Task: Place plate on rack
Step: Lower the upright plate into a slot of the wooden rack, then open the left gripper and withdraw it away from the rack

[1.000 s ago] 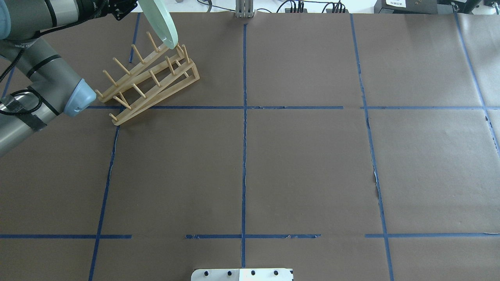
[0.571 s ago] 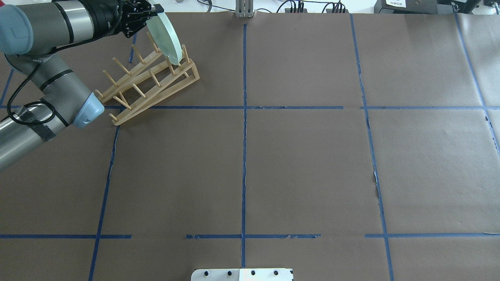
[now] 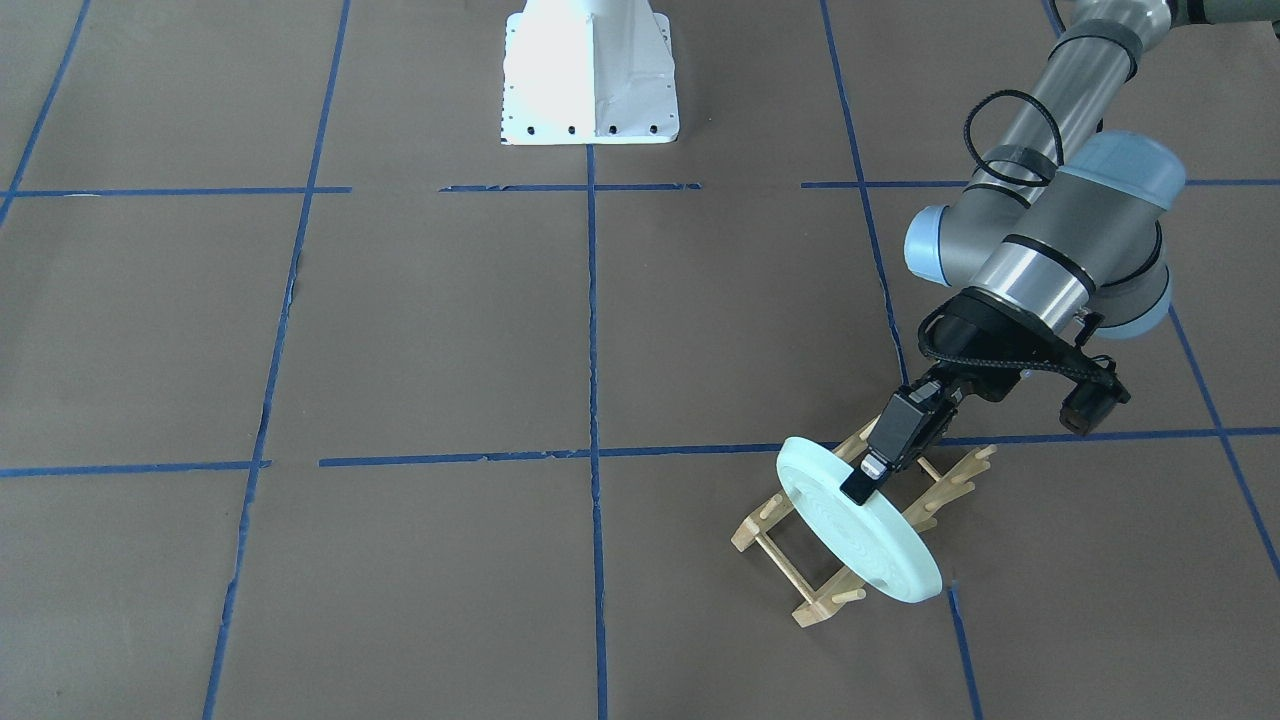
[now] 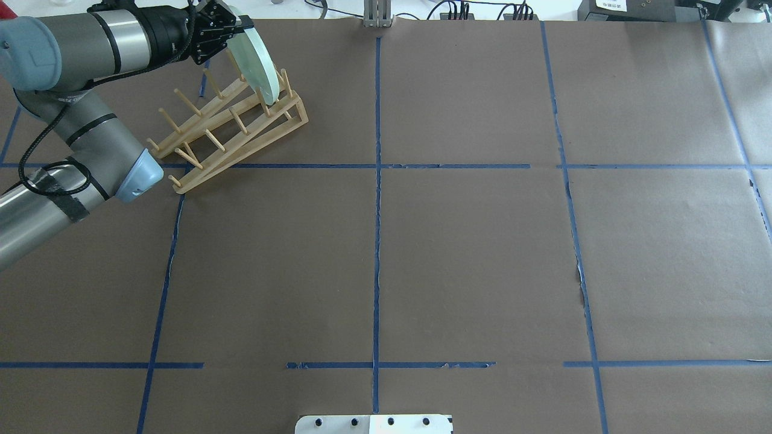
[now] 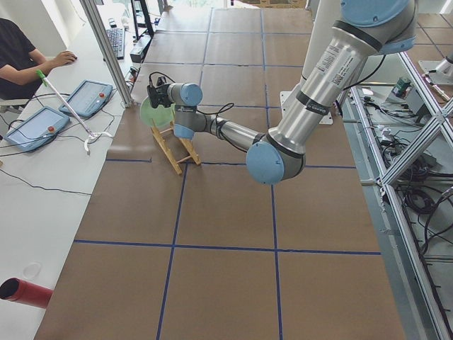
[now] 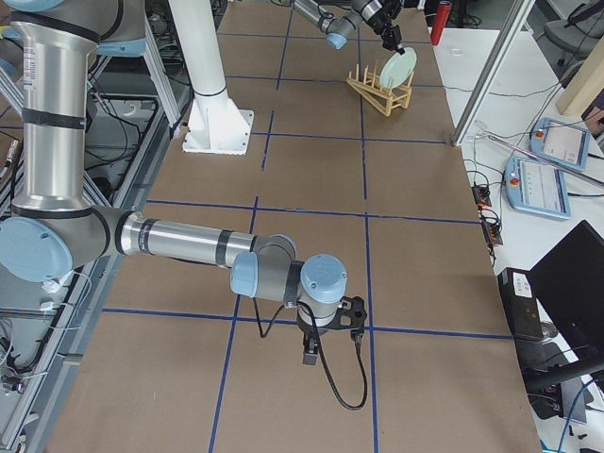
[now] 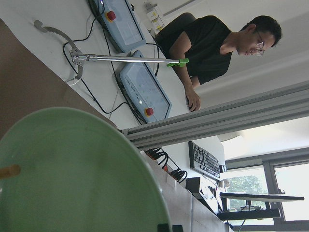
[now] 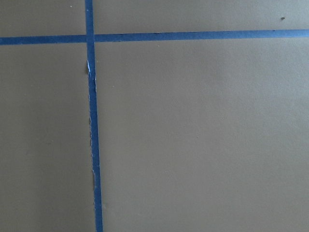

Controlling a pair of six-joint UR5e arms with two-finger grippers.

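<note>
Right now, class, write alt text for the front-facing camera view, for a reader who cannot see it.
The robot's left pincer grips the rim of a pale green plate, tilted on edge among the pegs of a small wooden rack on a brown table.

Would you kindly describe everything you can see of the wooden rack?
The rack is light wood: two parallel rails, each with a row of upright pegs, joined by thin crossbars. It sits on the brown table, slanted across the blue tape lines. The plate, tilted and gripped at its rim by the left gripper, stands between pegs at one end; contact with the rails is unclear.
</note>
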